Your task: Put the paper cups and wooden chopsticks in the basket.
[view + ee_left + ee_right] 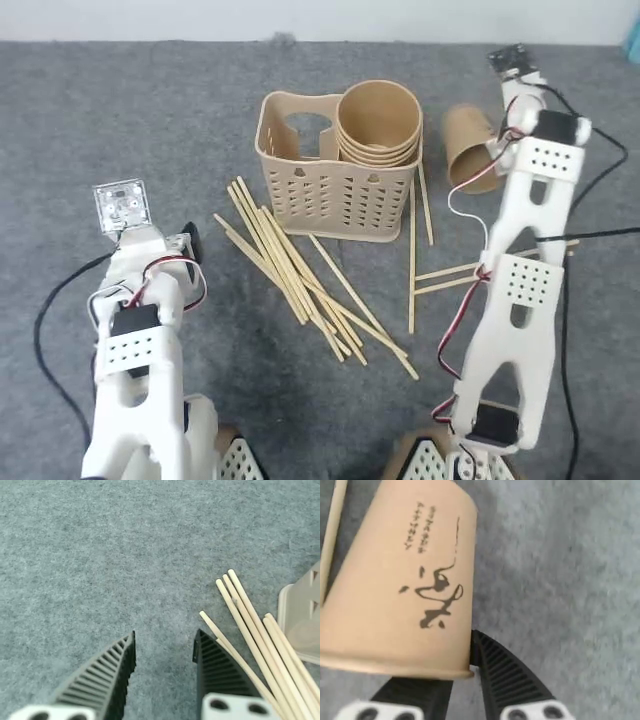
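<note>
The beige slotted basket [340, 200] stands upright near the middle of the grey, carpet-covered worktop [120, 120], and a stack of paper cups [378, 125] already sits in the end of it nearer the right arm. One more paper cup [470, 148] is outside the basket, just beside that same end, tipped over with its base pointing away from the arms. The right gripper [465, 665] has it by the mouth. The jaws are drawn in close on the wall of the cup, with one finger [502, 672] pressed against the outside of the rim and the other tucked behind it. Most of the wooden chopsticks [290, 270] lie fanned out on the worktop in front of the basket. A few more are scattered toward the right arm, and two of those lie crosswise next to it. The left gripper [165, 635] hangs low over bare carpet on the far side of the fan from the cups. It is partly open with nothing between its jaws. The tips of the nearest chopsticks reach right alongside one of its fingers.
</note>
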Action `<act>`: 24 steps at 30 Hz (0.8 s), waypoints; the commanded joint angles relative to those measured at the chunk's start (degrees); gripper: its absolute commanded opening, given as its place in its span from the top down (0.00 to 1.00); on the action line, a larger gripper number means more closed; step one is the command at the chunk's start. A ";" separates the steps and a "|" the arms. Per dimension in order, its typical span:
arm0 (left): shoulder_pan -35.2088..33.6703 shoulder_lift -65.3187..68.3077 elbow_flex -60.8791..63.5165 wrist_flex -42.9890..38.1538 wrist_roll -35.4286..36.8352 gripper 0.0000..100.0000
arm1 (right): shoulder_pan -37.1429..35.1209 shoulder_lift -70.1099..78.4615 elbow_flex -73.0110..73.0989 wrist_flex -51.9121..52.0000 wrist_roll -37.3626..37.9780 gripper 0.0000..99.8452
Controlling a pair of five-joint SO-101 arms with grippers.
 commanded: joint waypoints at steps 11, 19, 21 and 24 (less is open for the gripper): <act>0.35 -1.14 0.22 -1.41 0.44 0.82 | 4.97 -25.54 20.22 9.01 -6.24 0.99; 0.26 -1.14 0.22 -1.32 0.44 0.82 | 3.82 -47.52 45.98 8.92 -6.15 0.99; 0.18 -1.14 0.22 -1.23 0.44 0.82 | 3.56 -51.38 51.16 8.92 -6.15 0.99; 0.09 -1.14 0.31 -1.23 0.44 0.82 | 2.68 -55.16 57.58 9.01 -6.15 0.99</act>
